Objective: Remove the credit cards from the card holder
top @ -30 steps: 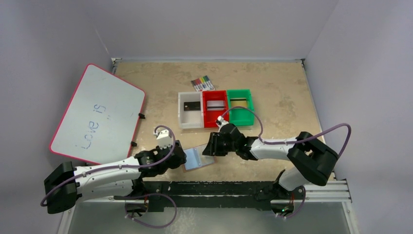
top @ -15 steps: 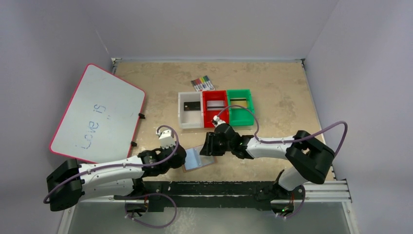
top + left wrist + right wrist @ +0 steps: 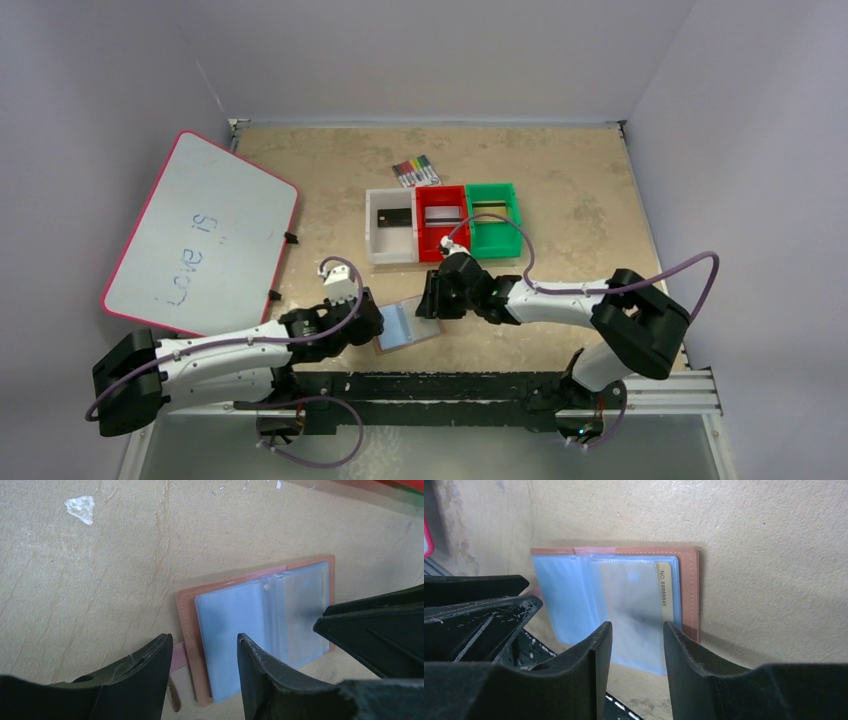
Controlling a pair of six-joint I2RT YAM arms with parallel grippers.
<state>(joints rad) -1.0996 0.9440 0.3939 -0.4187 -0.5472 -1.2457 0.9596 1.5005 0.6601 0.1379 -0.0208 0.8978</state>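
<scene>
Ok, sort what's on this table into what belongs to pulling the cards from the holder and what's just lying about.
Belongs to the job:
- card holder, lying open
- card tucked in its pocket
- white bin, red bin, green bin, each holding a card

Just lying about:
- whiteboard
- pack of markers

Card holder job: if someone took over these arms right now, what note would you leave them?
Left gripper: open, over the card holder's left edge.
Right gripper: open, over its other half.
Card holder: lying open on the table under the grippers.
Done: a card lies in each of the white bin, red bin and green bin.
To do: a gold card shows in the pocket on the right arm's side; pull it out.
</scene>
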